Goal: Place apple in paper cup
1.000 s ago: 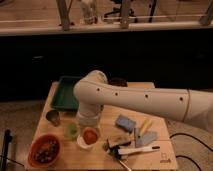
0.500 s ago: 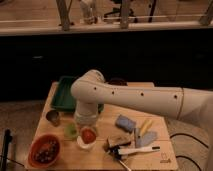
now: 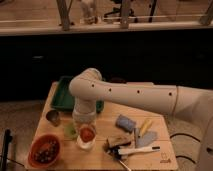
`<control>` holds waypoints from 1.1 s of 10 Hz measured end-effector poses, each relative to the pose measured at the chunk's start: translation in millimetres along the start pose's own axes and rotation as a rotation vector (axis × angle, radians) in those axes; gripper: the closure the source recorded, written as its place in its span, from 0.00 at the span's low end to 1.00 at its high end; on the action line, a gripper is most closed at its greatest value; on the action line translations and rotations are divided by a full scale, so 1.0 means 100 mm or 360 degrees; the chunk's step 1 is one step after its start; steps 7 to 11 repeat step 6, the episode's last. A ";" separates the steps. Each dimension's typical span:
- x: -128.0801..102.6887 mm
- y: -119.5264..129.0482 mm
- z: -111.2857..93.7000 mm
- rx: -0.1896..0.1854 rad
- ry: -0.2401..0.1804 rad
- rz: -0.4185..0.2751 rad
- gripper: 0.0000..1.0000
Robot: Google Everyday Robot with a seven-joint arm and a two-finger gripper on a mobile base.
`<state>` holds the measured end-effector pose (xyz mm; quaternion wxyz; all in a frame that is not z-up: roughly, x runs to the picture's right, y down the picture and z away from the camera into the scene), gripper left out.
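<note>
The apple [image 3: 87,134] is a small red-orange fruit at my gripper's fingertips, above the white paper cup [image 3: 85,145], near the front left of the wooden table [image 3: 150,162]. My gripper [image 3: 85,125] comes straight down from the white arm [image 3: 130,97] and is right on top of the apple, touching or almost touching it. The wrist hides the apple's upper part. The apple does not rest inside the cup but hangs above its rim.
A pale green cup [image 3: 70,131] stands just left of the paper cup, and a dark grey cup [image 3: 53,118] further left. A bowl [image 3: 44,150] is at the front left corner, a green tray [image 3: 64,96] behind. A blue sponge [image 3: 125,122], a yellow item [image 3: 145,126] and a tool [image 3: 131,149] lie right.
The arm's elbow has shifted slightly to the left. The apple and gripper stay over the paper cup, almost in the same spot.
</note>
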<state>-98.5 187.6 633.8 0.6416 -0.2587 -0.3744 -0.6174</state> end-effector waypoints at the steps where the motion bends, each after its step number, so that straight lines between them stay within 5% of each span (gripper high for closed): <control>1: 0.01 -0.01 0.00 -0.0003 -0.0004 -0.0003 0.34; 3: 0.03 -0.03 0.01 -0.0005 -0.0011 -0.0009 0.21; 11: 0.05 -0.03 0.00 -0.0011 -0.0013 -0.0011 0.20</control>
